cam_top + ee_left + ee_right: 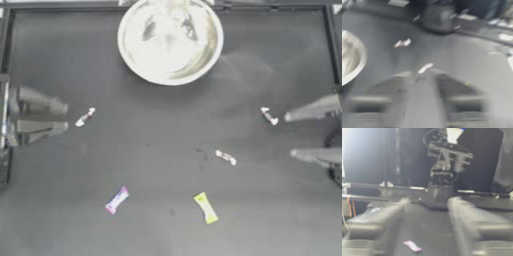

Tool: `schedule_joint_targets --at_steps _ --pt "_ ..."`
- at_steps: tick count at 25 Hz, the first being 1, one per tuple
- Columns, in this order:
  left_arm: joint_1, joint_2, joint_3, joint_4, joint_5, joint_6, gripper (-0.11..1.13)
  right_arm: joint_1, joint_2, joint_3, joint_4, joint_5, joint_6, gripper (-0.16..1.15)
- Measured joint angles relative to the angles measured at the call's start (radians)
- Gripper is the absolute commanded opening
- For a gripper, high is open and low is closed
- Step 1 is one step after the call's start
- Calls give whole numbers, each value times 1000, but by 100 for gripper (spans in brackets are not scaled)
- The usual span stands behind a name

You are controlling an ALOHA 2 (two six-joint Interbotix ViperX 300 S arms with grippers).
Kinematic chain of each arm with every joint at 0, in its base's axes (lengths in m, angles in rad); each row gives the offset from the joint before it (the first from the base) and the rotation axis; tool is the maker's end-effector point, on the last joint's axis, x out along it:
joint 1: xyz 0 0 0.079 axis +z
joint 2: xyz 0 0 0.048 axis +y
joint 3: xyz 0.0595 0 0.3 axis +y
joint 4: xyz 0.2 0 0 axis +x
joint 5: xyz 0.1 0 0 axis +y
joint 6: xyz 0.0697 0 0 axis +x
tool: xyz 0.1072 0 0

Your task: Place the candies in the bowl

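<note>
Tabletop (pixel 167 165): dark, matte, framed by a raised rail.

Bowl (pixel 169 40): large, shiny, whitish; sits at the far middle edge, well apart from both hands; no candy visible inside.

Left hand (pixel 65 116): at the left edge, fingers spread, holding nothing. A white-and-red candy (pixel 85 116) lies just beside its tips.

Right hand (pixel 289 136): at the right edge, fingers spread, holding nothing. A second white-and-red candy (pixel 268 115) lies near its upper finger; a third (pixel 226 157) lies nearer the middle.

Pink-purple candy (pixel 116 200) and yellow-green candy (pixel 206 208): near the front, apart from each other.

Right wrist view: shows one candy (pixel 412 246) between its own fingers, and the opposite arm beyond.
</note>
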Motion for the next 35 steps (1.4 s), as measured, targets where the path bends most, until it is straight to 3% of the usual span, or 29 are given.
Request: schedule_joint_targets --at_steps 5,11,15,20,24,35 --pt "101 91 -71 -25 170 -12 100 2 0 0 20 2 2 100" --pt "261 238 -155 -15 405 -94 101 2 -2 0 35 20 2 100" --pt "293 302 -187 34 497 -138 101 2 0 0 44 26 2 100" --pt "299 422 -221 156 589 -261 101 2 -2 0 57 38 2 100" --pt "299 489 -232 218 612 -304 101 0 -2 0 58 43 3 99" --pt "282 647 -241 250 589 -301 101 0 0 3 67 44 3 100"
